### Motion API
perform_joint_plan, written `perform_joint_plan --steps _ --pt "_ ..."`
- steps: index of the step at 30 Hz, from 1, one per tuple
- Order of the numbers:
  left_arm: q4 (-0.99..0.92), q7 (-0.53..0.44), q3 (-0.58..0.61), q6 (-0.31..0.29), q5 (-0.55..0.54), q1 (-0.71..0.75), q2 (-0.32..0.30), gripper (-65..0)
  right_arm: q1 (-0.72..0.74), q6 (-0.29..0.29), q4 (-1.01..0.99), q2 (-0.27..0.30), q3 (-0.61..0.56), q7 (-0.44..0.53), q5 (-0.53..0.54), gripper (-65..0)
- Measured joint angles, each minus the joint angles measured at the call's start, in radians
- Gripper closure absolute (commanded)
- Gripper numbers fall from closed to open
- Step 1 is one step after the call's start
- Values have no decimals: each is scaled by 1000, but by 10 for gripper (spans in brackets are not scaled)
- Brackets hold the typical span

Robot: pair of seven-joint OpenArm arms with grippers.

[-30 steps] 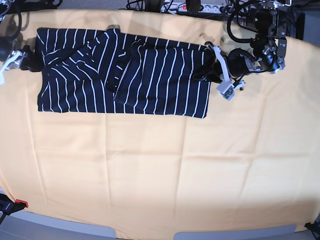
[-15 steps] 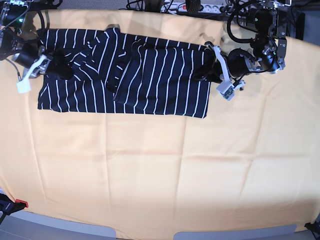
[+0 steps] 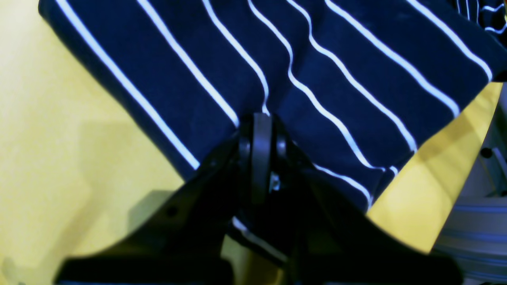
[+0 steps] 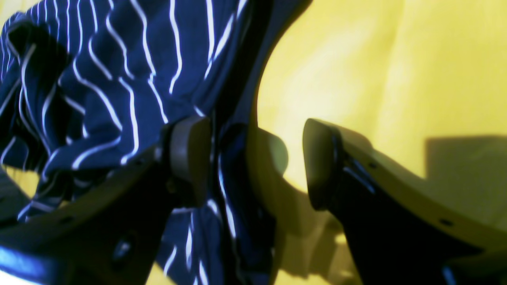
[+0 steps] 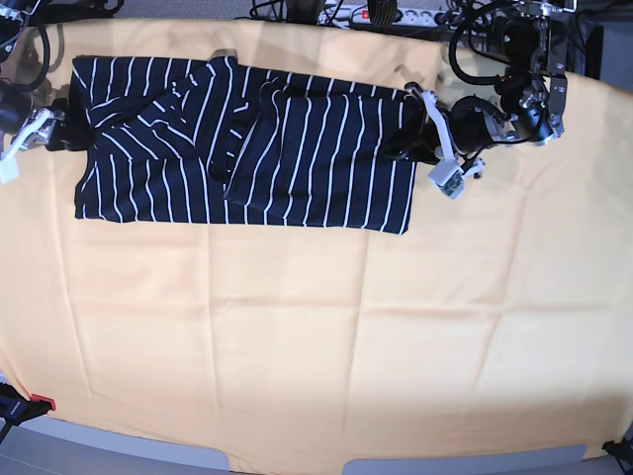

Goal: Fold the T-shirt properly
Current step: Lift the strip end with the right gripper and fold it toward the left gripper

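A navy pinstriped T-shirt (image 5: 242, 148) is seen from the base view lying flat across the 12 o'clock part of a table covered by a yellow-orange cloth (image 5: 326, 336). It is partly folded, with a smaller folded panel laid over its middle.

The left gripper (image 5: 407, 148) sits at the shirt's 3 o'clock edge. In the base view its jaws are hidden by the arm; only the left wrist view shows them pressed together, empty above the shirt.

The right gripper (image 5: 61, 137) sits at the shirt's 9 o'clock edge. In the base view it is too small to read. The right wrist view shows its jaws spread wide, one finger (image 4: 190, 158) against bunched fabric, the other (image 4: 323, 166) over bare cloth. Nothing is gripped.

A power strip (image 5: 381, 14) lies beyond the table at 12 o'clock.
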Motion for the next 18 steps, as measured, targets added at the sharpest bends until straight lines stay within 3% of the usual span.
perform_joint_plan --steps 9,18 --pt "0 6 0 0 0 0 0 0 8 6 -119 -43 3 101 75 -392" --pt "0 6 0 0 -1 0 0 0 20 16 -151 -35 -164 105 194 -392"
